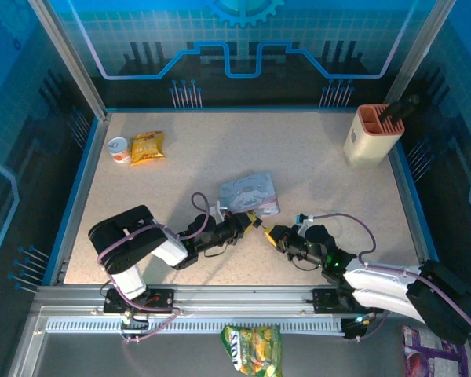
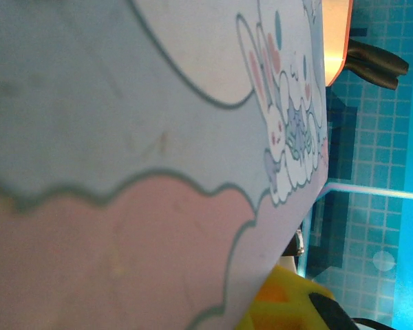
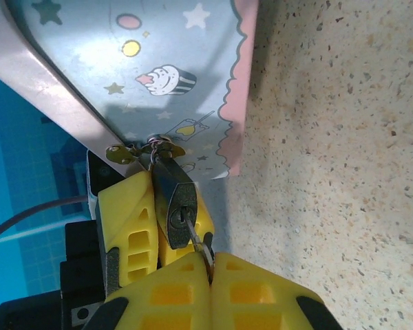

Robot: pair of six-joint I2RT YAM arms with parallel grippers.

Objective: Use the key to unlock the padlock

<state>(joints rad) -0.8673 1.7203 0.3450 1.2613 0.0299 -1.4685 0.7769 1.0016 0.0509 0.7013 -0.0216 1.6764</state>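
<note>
Because the key (image 3: pixel 193 234) looks thin and slippery, the right gripper (image 3: pixel 208 267) squeezes its head tight; just past those jaws, the left gripper (image 1: pixel 252 221) grips the hard little padlock (image 3: pixel 173 196).

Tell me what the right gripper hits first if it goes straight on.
The padlock, right ahead of the right gripper; its key is already in the keyhole. The tin box lies beyond, I think.

The tin box (image 3: pixel 172 103) was pale blue with a pink scalloped border, printed with stars, a cupcake and white rabbits. The padlock (image 3: pixel 173 196) was dark grey, the key (image 3: pixel 195 235) silvery, the desk (image 3: pixel 330 172) speckled beige.
</note>
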